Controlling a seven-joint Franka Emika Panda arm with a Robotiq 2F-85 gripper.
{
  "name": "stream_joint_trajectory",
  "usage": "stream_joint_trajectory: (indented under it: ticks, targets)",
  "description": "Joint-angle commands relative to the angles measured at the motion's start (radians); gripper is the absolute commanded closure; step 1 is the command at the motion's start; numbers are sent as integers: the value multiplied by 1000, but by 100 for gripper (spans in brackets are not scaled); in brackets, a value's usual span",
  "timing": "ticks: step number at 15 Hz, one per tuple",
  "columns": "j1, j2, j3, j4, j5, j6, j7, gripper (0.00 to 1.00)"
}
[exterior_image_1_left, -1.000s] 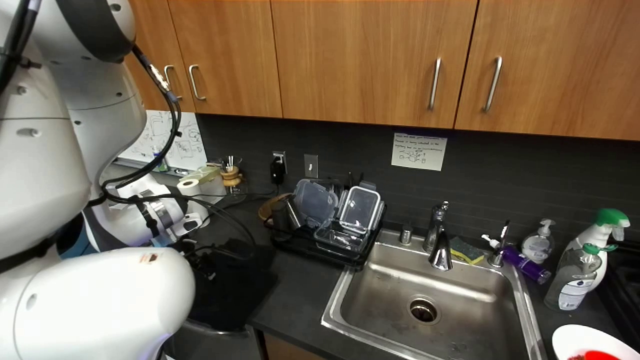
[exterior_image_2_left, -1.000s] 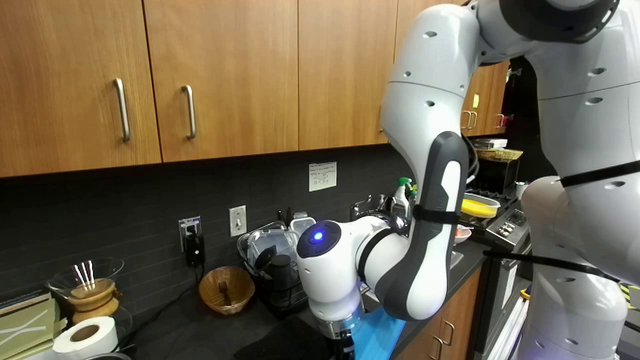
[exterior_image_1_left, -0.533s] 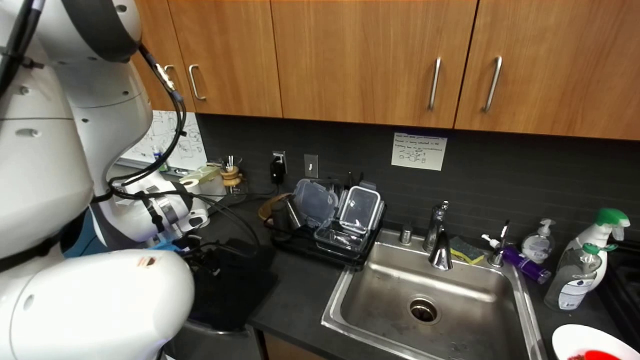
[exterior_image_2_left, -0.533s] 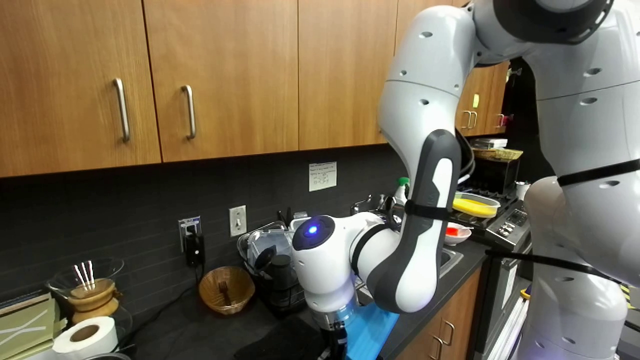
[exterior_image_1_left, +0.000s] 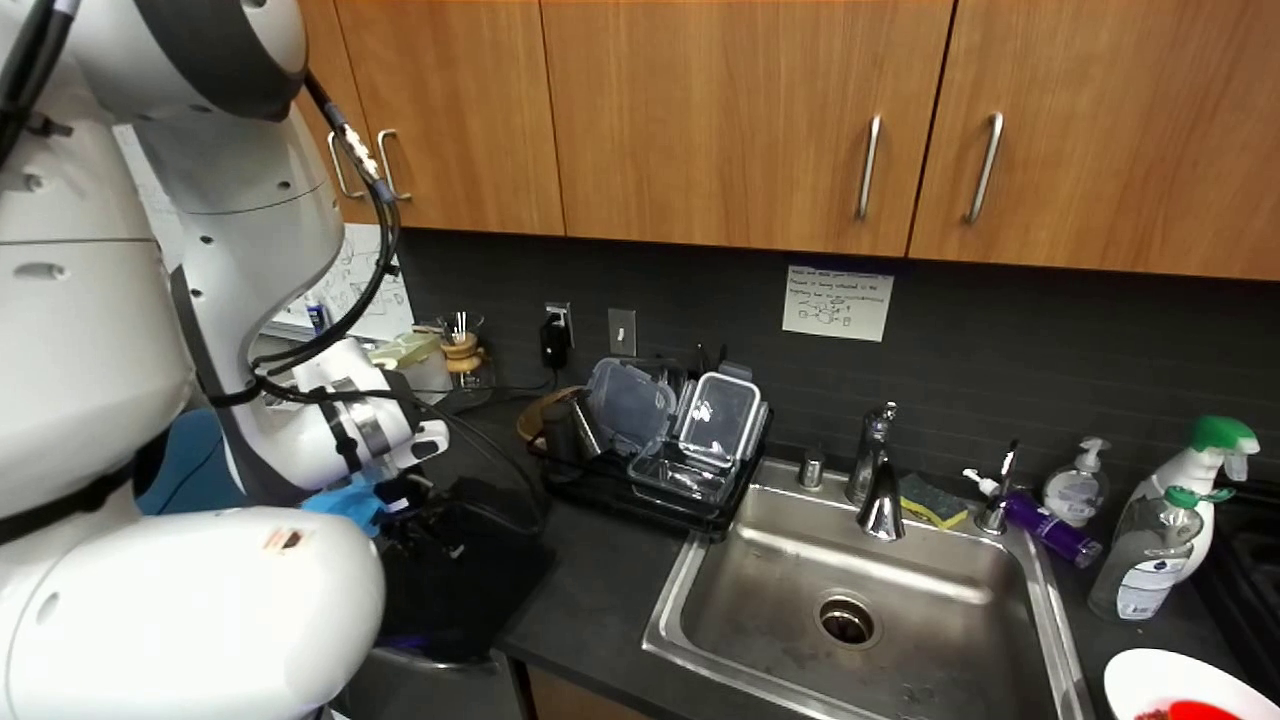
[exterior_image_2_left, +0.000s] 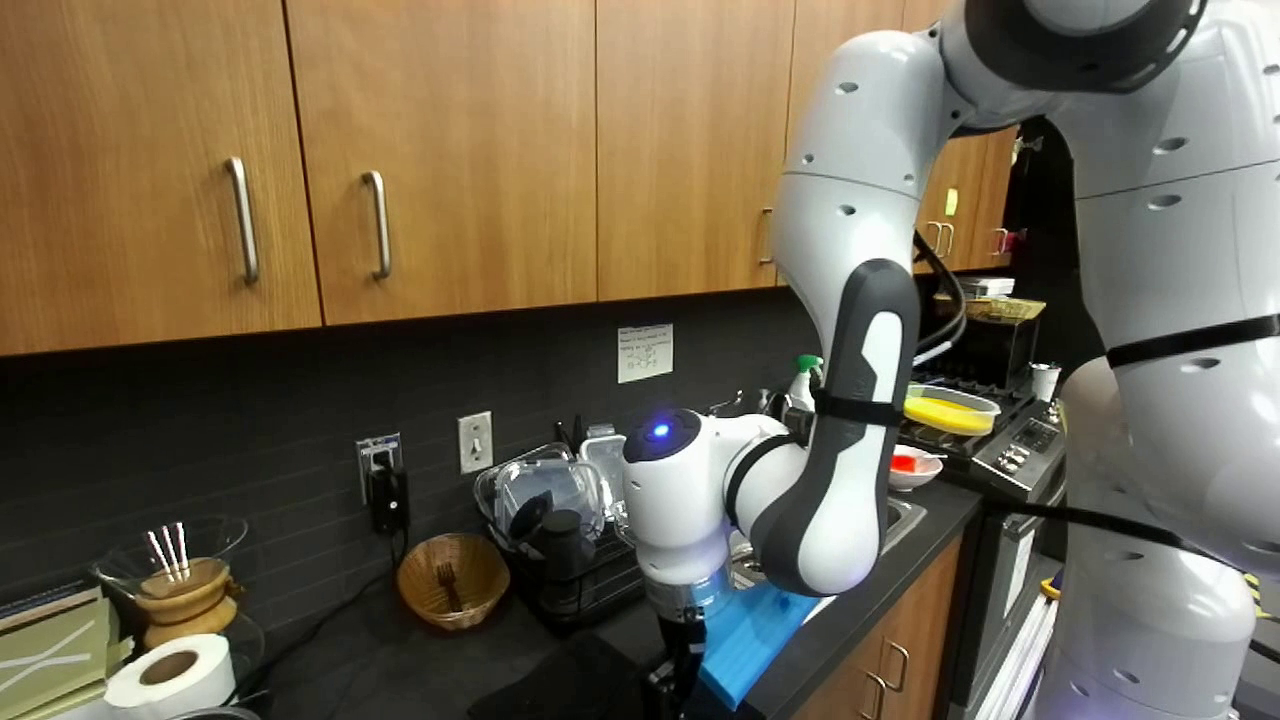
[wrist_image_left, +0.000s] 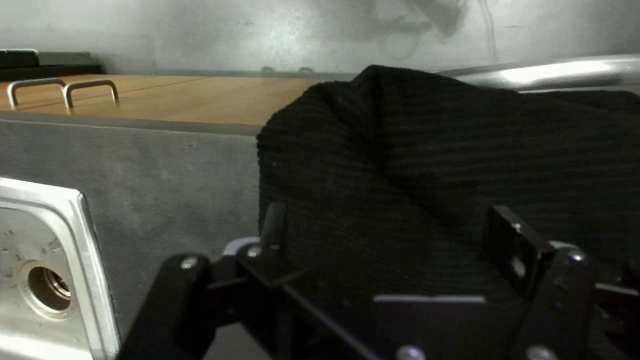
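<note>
A: What differs from a second ago?

B: In an exterior view, the white, rounded robot wrist (exterior_image_2_left: 682, 520) stands further right. More of the black wire dish rack (exterior_image_2_left: 605, 585) shows past it, and the lower corner of a bright blue flat panel (exterior_image_2_left: 752, 640) beside the wrist has come into the frame.

A: And the black ribbed fabric cloth (wrist_image_left: 425, 150)?

B: It looks unmoved, lying on the dark grey countertop (wrist_image_left: 175, 185) and reaching past its front edge, apart from the square stainless-steel sink (exterior_image_1_left: 775, 600).

A: Is the black two-fingered gripper (wrist_image_left: 392, 225) grasping it?

B: No, it is released: the jaws stand wide apart, cloth showing between them. Whether the tips touch the fabric, I can't tell.

A: What's hard to make out?

B: Black against black, the gripper almost merges with the cloth in both exterior views. The wrist view's right edge cuts the cloth off.
</note>
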Motion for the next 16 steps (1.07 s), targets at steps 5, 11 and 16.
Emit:
stream_joint_trajectory:
  ticks: [5, 11, 16]
  targets:
    - [-90, -26, -83, -92, -26, 163, -76, 0]
    - [-164, -34, -115, -82, -60, 206, -143, 0]
    - [-190, -10, -100, -68, -40, 224, -232, 0]
